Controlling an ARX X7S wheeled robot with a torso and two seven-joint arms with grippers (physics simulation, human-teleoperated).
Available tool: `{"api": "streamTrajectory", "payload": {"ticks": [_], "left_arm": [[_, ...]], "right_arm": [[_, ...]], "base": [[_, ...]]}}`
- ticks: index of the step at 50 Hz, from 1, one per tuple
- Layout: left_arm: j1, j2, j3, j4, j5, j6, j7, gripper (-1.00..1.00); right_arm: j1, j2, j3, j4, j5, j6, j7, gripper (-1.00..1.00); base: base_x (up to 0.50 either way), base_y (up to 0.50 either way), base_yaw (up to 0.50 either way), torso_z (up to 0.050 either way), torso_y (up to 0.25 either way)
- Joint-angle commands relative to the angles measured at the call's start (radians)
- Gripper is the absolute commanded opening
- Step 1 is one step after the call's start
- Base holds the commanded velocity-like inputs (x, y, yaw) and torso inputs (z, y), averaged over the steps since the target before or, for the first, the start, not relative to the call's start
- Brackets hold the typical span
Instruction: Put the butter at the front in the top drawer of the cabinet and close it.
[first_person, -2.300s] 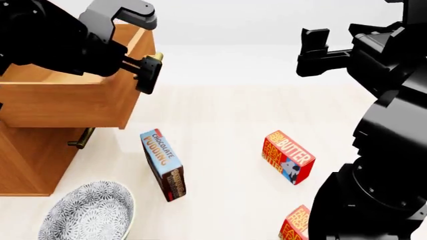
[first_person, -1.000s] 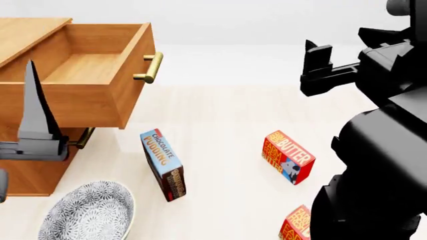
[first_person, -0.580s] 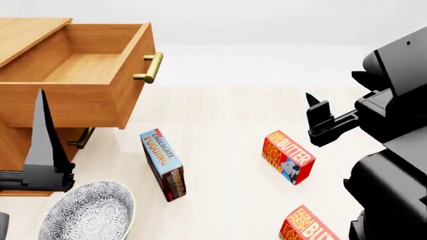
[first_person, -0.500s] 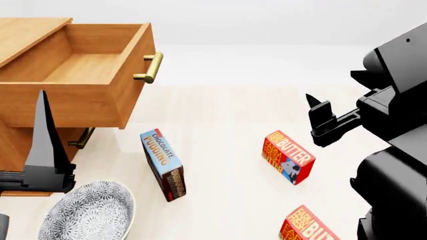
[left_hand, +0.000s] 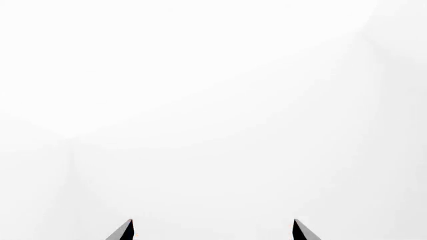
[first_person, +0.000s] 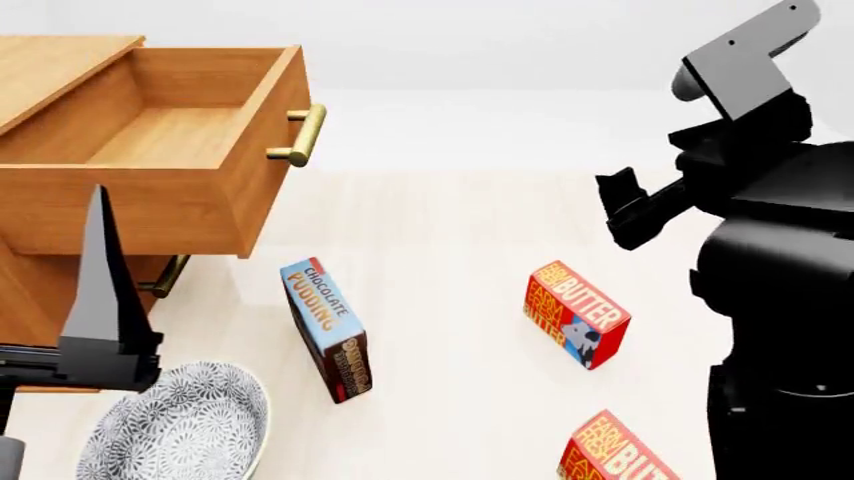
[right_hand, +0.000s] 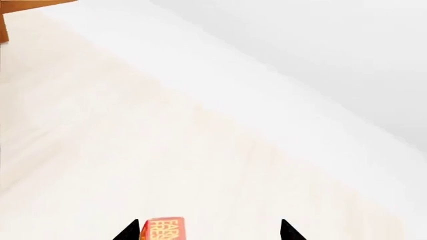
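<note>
My worry is grabbing the wrong carton: the butter (first_person: 577, 313) I take as the target lies well apart from the open top drawer (first_person: 174, 150), and its twin (first_person: 621, 452) sits nearer me. My right gripper (right_hand: 210, 231) hovers spread above it (left gripper (left_hand: 212, 231) also spread, idle).

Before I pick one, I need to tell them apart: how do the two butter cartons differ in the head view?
The farther butter carton shows whole, with its blue panel facing the camera; the nearer butter carton is cut off by the picture's lower edge, and no blue panel shows on it. The farther one lies nearer the right gripper. Both are red-orange, lettered BUTTER, lying tilted on the pale surface.
</note>
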Motion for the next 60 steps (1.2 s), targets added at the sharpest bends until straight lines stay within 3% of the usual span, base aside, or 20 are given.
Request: {"api": "streamTrajectory", "payload": {"ticks": [1, 9, 21, 47, 60], "left_arm": [[0.004, 0.021, 0.000, -0.010, 0.001, 0.001, 0.016, 1.00], [0.014, 0.036, 0.007, -0.032, 0.011, 0.019, 0.016, 1.00], [0.027, 0.030, 0.012, -0.043, 0.019, 0.042, 0.003, 1.00], [0.029, 0.034, 0.005, -0.042, 0.008, 0.052, 0.011, 1.00], [0.031, 0.033, 0.003, -0.043, -0.011, 0.065, 0.020, 1.00]], "right_arm": [[0.115, -0.052, -0.025, 0.326, 0.076, -0.099, 0.107, 1.00], [0.236, -0.083, -0.047, 0.645, 0.130, -0.196, 0.185, 1.00], [0.332, -0.098, -0.061, 0.906, 0.167, -0.299, 0.269, 1.00], [0.343, -0.117, -0.131, 1.036, 0.170, -0.342, 0.251, 1.00], [0.339, -0.157, -0.108, 1.155, 0.217, -0.418, 0.325, 1.00]], "base": [[0.00, 0.00, 0.00, 0.000, 0.000], [0.00, 0.00, 0.00, 0.000, 0.000], [0.00, 0.00, 0.00, 0.000, 0.000], [0.00, 0.00, 0.00, 0.000, 0.000], [0.00, 0.00, 0.00, 0.000, 0.000]]}}
